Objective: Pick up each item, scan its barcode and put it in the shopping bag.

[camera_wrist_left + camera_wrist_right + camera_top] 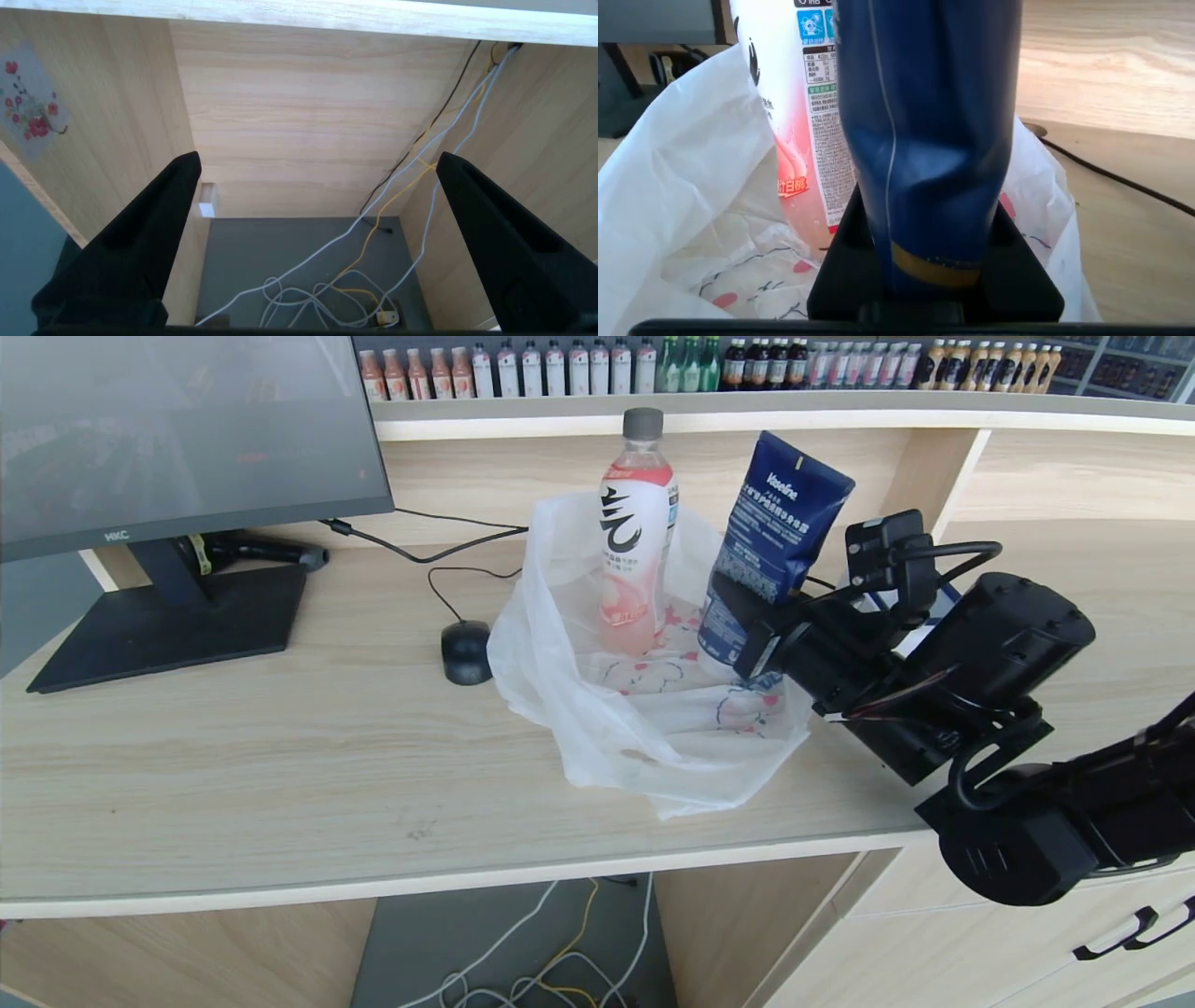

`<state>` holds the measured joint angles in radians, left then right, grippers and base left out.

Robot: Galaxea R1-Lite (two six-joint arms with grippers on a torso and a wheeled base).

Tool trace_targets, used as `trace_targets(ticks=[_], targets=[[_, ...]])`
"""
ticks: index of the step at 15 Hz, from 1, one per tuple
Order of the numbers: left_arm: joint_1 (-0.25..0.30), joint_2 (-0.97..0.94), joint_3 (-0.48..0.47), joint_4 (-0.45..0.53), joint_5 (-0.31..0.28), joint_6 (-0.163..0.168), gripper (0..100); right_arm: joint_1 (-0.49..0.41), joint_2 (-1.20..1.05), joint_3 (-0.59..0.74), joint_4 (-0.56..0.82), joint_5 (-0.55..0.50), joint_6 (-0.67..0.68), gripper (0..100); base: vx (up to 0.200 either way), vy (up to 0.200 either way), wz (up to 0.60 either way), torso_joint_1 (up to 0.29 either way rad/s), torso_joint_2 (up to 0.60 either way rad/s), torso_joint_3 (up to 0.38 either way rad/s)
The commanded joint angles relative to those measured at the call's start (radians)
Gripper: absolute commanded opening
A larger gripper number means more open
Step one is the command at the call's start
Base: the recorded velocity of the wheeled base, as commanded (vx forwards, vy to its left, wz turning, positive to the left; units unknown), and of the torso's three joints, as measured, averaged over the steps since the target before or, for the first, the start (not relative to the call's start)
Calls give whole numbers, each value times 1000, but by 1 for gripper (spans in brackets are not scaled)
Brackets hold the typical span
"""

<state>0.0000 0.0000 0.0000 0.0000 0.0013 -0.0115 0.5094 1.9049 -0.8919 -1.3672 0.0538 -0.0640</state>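
1. Gripping the blue pouch (pixel 780 523) at its lower part, the right gripper (pixel 752 635) has both fingers pressed against the sides of the pouch.
2. The pouch stands almost upright and leans a little. Its lower end is inside the mouth of the white shopping bag (pixel 560 691). I cannot tell whether it touches the bottom of the bag.
3. A pink drink bottle (pixel 637 523) with a grey cap stands upright inside the bag, just beside the pouch, on the robot's left of it.
4. The bag lies open on the wooden counter (pixel 280 756).
5. The left gripper (pixel 318 159) is below the counter. Its fingers are wide apart and nothing is between them. Behind them are wooden panels and loose cables (pixel 327 289) on the floor.
6. A black mouse (pixel 465 651) lies just beside the bag, on its left, and a monitor (pixel 187 429) stands farther to the left.
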Motion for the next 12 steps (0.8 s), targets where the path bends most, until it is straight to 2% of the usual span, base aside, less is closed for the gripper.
trace_targets(ticks=[1, 12], targets=[[0, 2, 0, 0, 0, -1, 100, 6, 23, -1, 5, 0, 0, 0, 0, 0, 0, 0, 0, 0], [0, 2, 0, 0, 0, -1, 100, 8, 22, 22, 4, 0, 0, 0, 0, 0, 0, 0, 0, 0]])
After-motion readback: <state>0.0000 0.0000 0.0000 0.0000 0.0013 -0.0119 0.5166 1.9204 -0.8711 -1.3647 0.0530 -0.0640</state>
